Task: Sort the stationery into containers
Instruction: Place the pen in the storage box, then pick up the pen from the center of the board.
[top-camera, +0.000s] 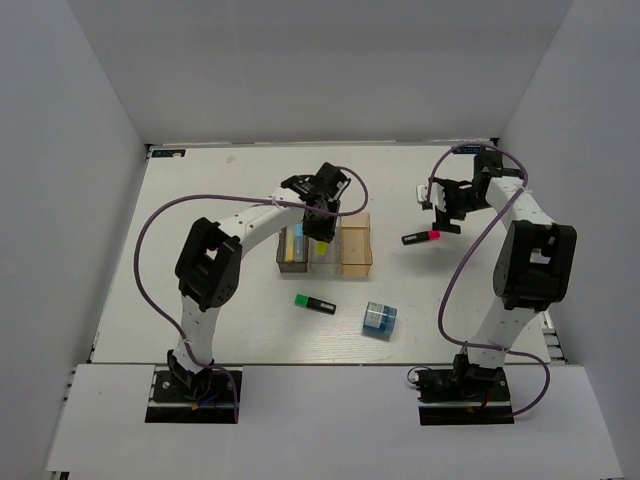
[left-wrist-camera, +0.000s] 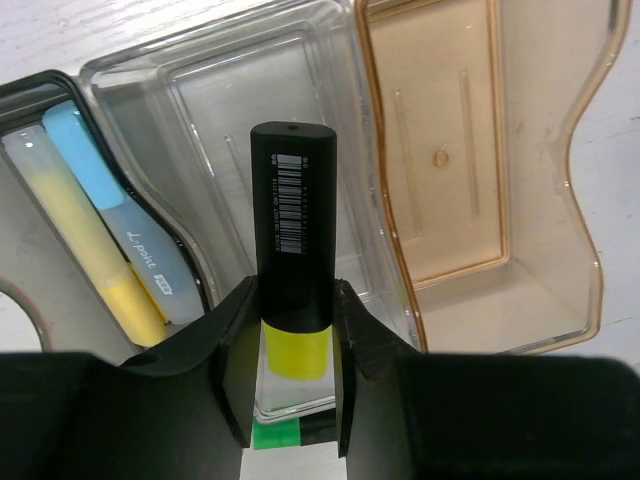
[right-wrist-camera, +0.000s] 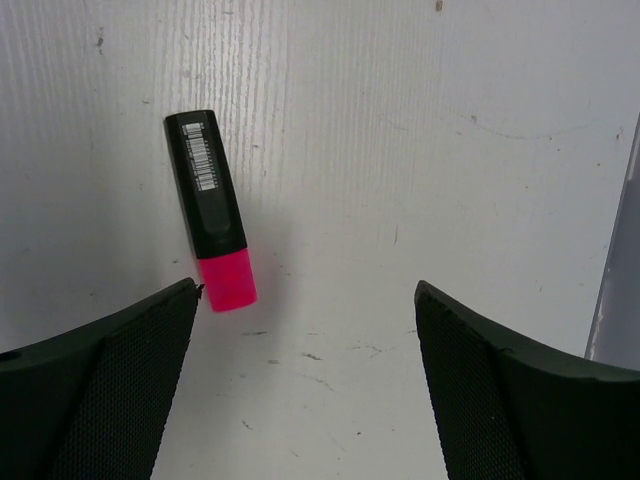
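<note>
Green-capped marker and blue block lie loose on the counter, low in the top view and unsorted. Just above them, the dark grey bin already holds a pale yellow stick and a light blue stick. The amber bin is bare, and the left claw is clenched on the yellow-capped marker over the clear bin. Farther, at centre right, the pink-capped marker waits below the right claw, which is spread and empty, so over half the sorting seems left.

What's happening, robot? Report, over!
Left gripper shut on yellow-capped marker, above clear bin. Right gripper open, by pink-capped marker. Nothing blocking.
</note>
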